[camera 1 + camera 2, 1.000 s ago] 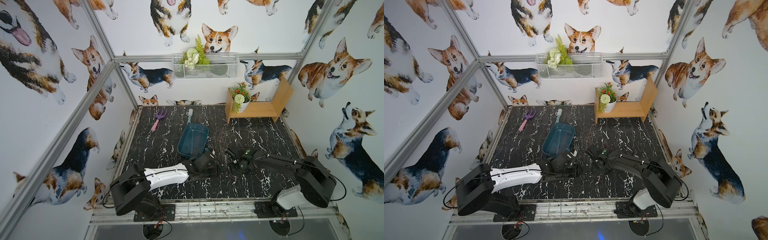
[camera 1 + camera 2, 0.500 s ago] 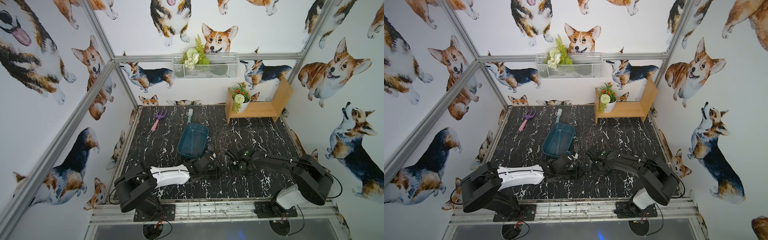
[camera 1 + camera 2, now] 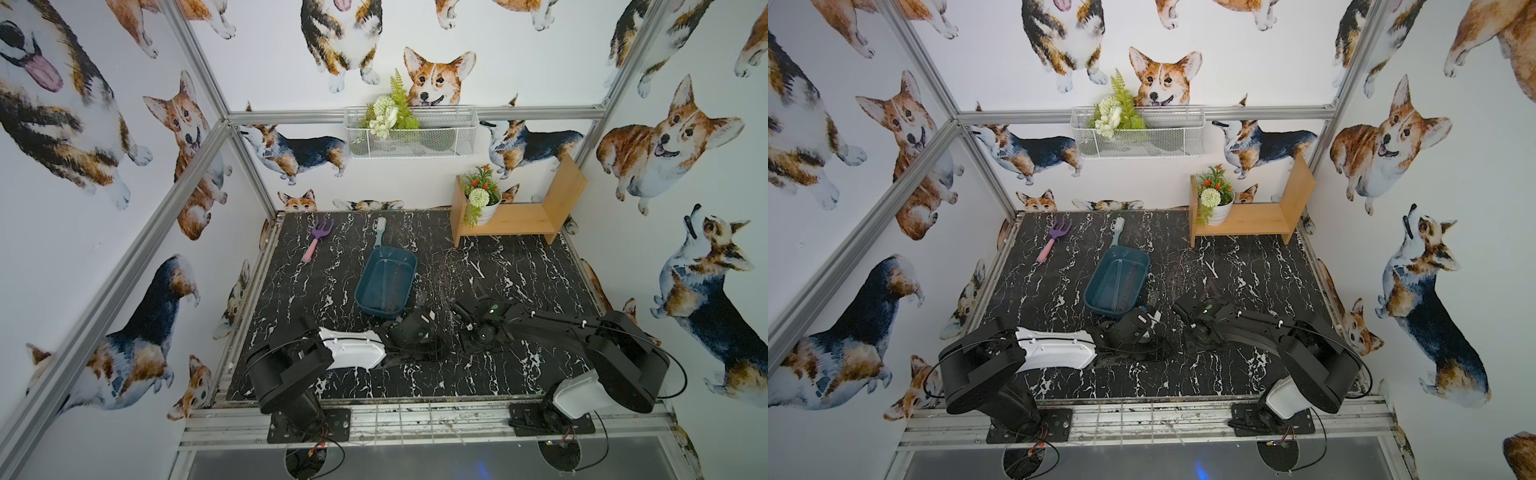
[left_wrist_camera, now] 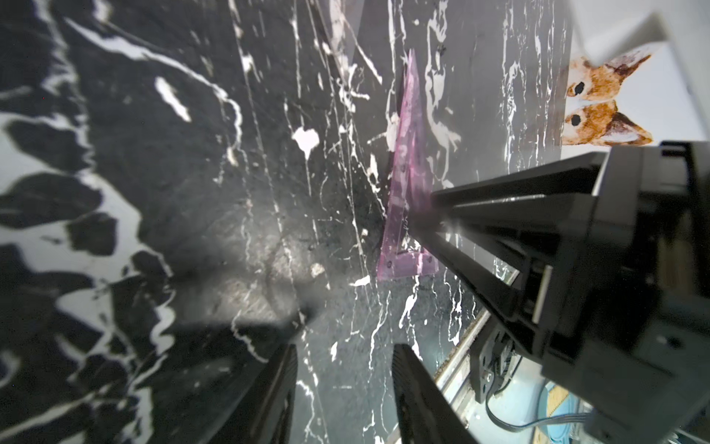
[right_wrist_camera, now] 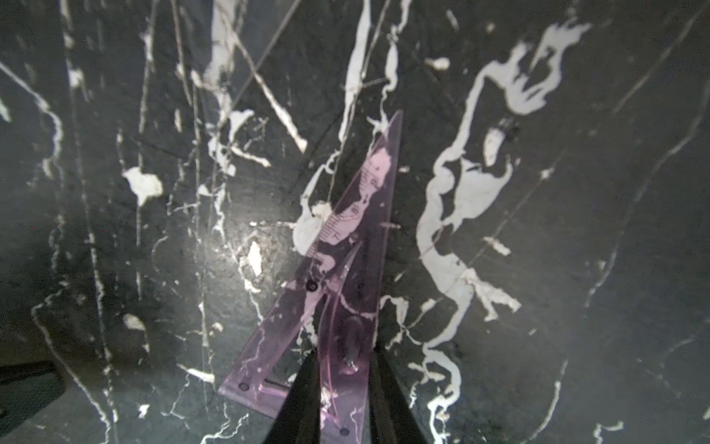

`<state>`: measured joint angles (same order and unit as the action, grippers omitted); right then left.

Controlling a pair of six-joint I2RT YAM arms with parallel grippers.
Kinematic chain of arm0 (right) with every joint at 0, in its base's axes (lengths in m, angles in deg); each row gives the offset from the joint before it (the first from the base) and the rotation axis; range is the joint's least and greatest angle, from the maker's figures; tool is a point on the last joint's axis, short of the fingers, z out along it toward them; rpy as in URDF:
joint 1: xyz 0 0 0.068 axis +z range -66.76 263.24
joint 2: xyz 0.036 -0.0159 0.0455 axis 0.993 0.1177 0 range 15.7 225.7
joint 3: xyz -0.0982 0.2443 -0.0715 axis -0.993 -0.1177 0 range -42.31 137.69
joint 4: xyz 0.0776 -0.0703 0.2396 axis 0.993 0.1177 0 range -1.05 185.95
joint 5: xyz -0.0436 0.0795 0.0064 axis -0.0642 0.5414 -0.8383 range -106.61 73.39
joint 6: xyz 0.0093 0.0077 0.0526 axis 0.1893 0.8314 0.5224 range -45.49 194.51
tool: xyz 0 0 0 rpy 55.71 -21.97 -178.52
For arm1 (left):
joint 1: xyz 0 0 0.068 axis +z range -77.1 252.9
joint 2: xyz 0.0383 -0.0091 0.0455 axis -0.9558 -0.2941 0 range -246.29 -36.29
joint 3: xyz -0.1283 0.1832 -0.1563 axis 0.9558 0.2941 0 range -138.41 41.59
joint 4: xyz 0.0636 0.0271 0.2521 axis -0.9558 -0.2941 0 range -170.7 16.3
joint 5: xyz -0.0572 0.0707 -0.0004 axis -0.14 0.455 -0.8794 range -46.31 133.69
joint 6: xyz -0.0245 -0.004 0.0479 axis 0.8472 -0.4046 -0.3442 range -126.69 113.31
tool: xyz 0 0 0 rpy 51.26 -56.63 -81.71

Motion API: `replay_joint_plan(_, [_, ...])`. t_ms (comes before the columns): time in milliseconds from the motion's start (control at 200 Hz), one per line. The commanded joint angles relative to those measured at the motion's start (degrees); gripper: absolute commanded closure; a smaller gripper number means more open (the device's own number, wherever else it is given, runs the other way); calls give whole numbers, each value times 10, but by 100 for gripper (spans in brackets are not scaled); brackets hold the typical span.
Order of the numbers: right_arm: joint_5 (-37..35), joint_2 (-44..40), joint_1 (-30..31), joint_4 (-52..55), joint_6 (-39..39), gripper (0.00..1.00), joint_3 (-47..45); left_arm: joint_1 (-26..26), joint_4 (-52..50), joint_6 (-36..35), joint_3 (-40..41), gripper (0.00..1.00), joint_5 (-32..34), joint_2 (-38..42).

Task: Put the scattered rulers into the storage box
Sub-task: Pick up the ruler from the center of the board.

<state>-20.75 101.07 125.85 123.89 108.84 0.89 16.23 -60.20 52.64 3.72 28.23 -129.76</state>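
Fingers of the left hand [image 4: 345, 346] stand apart over the black marbled worktop [image 3: 291, 291], nothing between them (keeping clear of its partner, by my reading). At its 3 o'clock the right hand [image 5: 344, 351] is clamped on one leg of the purple ruler [image 5: 361, 207]. This thin, see-through triangle lies low on the worktop, so only an edge offers purchase. Beyond, at about 10 o'clock, the storage box [image 3: 386, 282] is smooth teal plastic with rounded corners, and what looks like a clear ruler [image 3: 1121, 278] is inside.
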Motion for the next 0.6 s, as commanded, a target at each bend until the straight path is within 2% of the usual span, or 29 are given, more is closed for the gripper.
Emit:
replay_joint_plan(0, [30, 3, 0, -19, 3, 78, -13, 0, 33, 12, -6, 53, -15, -11])
replay_joint_plan(591, [73, -28, -25, -51, 4, 79, -48, 0, 97, 39, -28, 54, -56, -85])
